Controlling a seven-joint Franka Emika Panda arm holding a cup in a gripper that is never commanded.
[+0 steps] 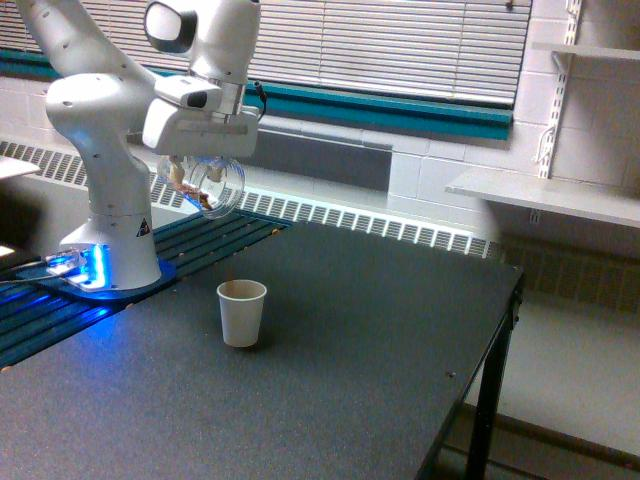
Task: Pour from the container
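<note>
the gripper's (200, 172) fingertips blur behind the container (205, 185) (its contents too small to identify).

You saw a glossy white, rounded-jointed robot arm (100, 110); grey joint cap (165, 25); black triangular warning sticker (142, 227); round base glowed blue (85, 270).
</note>
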